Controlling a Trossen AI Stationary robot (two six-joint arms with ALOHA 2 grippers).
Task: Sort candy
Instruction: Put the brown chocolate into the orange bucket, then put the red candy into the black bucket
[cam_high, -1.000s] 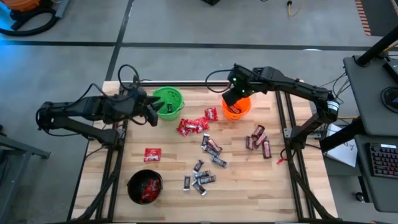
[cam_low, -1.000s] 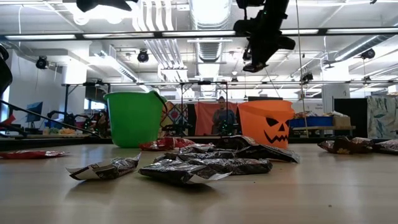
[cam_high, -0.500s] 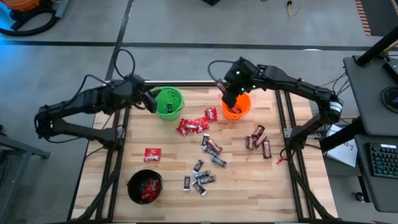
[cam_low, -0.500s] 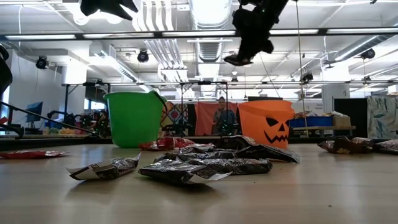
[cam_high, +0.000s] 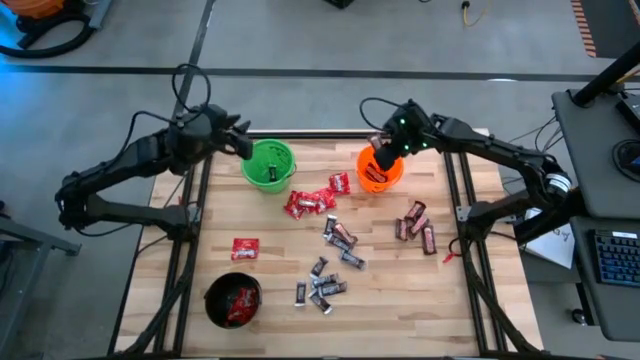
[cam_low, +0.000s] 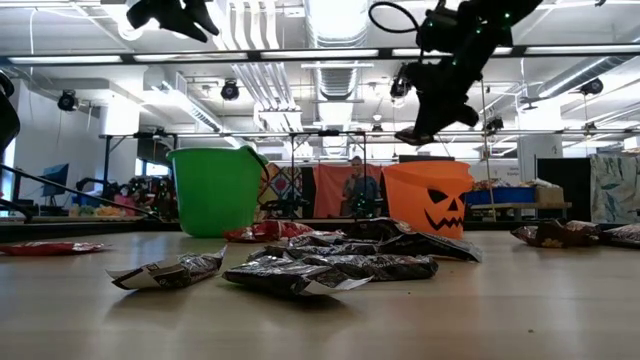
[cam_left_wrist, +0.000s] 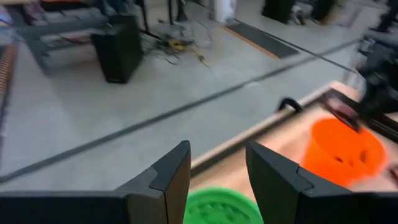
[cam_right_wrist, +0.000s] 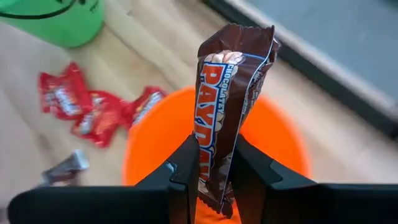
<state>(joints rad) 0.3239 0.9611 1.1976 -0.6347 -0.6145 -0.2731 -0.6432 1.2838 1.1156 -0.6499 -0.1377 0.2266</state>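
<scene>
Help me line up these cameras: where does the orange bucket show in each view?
High view: orange bucket at the table's far edge, under the right tool.
Low view: right of centre, pumpkin face showing.
Left wrist view: at the right.
Right wrist view: behind the held bar.
Shared landmark: the green bucket.
</scene>
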